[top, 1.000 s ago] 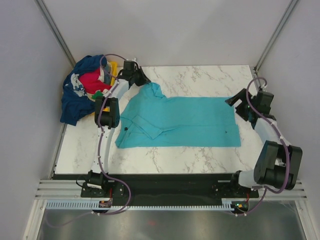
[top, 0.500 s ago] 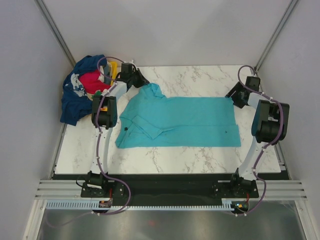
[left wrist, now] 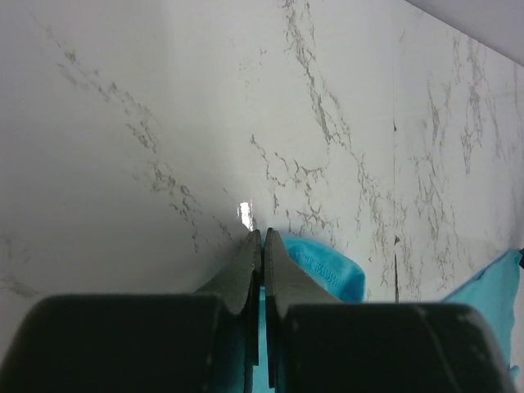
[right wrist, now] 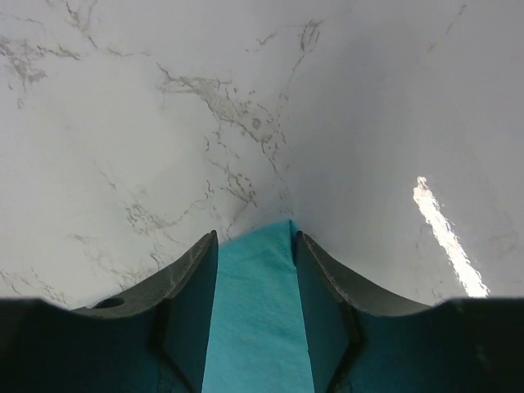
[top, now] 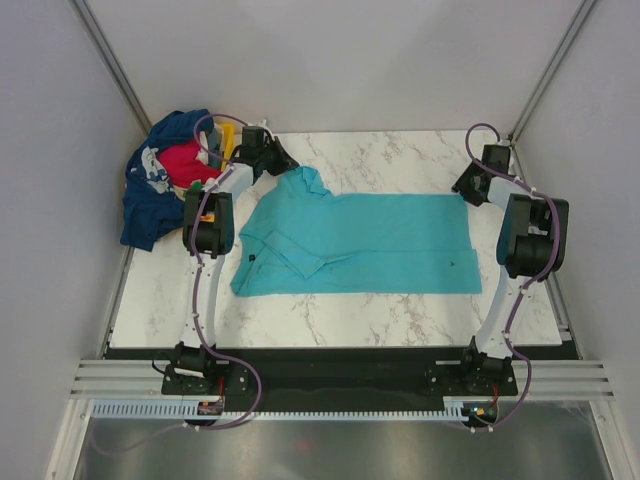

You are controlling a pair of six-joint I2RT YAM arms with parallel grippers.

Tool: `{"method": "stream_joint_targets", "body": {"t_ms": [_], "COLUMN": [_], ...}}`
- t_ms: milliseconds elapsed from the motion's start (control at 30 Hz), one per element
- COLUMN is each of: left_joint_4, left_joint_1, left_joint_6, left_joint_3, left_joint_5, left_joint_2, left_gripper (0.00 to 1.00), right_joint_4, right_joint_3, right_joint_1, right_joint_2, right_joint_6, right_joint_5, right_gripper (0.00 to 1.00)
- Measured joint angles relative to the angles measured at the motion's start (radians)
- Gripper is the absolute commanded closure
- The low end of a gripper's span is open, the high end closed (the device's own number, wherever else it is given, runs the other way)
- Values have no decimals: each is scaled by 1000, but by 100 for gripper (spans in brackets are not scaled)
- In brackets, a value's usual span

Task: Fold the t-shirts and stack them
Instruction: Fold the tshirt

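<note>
We are squeezing our left pincer (left wrist: 262, 239) shut. Its two dark fingers are pressing together with no gap. A strip of the plain teal cloth t-shirt (top: 370, 245) is showing between them lower down, so we are gripping the shirt there. Just right of the tips, a rounded fold of the same teal cloth is lying on the white marble table top (top: 400, 160). Ahead of the tips only bare marble is showing.

From this pincer the shirt is spreading out to the right and towards our bases. It is lying mostly flat, with a folded flap near the left end.

We are closing our right pincer (right wrist: 255, 236), now about half open, at the far right corner of the shirt. The pointed corner of the cloth is lying in the gap between the two fingers and reaching up to their tips. We cannot tell if the fingers are touching the table.

Close on the left of our left pincer, a pile is sitting at the table's far left corner. A red cloth t-shirt (top: 185, 160) is lying on top of a navy cloth t-shirt with white print (top: 150, 205). A yellow plastic tray (top: 228, 135) is peeking out beside the red one.
</note>
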Motion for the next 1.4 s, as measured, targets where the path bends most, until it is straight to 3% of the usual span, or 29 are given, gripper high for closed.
{"method": "stream_joint_targets", "body": {"t_ms": [267,367,400,433,633,867,1067,1400], "left_joint_4": [5,6,6,7,2,-127,-224,-314], "left_joint_1": [0,0,0,0,0,2,4,-33], "left_joint_6": [0,0,0,0,-6,-39,-40,43], "left_joint_3": [-4,-5,-5,-5,-3,24,-188,-322], "left_joint_5": [0,0,1,1,-3,-60,-139,-218], "left_joint_2": [-2,-2,-2,-2,-2,-23,-234,-597], "left_gripper": [98,98,98,98,98,98,98,98], "right_joint_4": [0,2,4,6,17,13,-24,-5], "right_joint_3": [-8,-8,-8,-8,-7,-9,-54,-202], "right_joint_1": [-1,-1,-1,-1,-1,-2,-2,-2], "right_joint_2": [1,5,6,8,11,7,-89,-309], "right_joint_6": [-22,-31,-33,-39,-44,-31,-27,-23], "right_joint_5": [58,66,68,68,65,2,-71,-141], "right_gripper": [70,82,95,100,100,100,100,100]}}
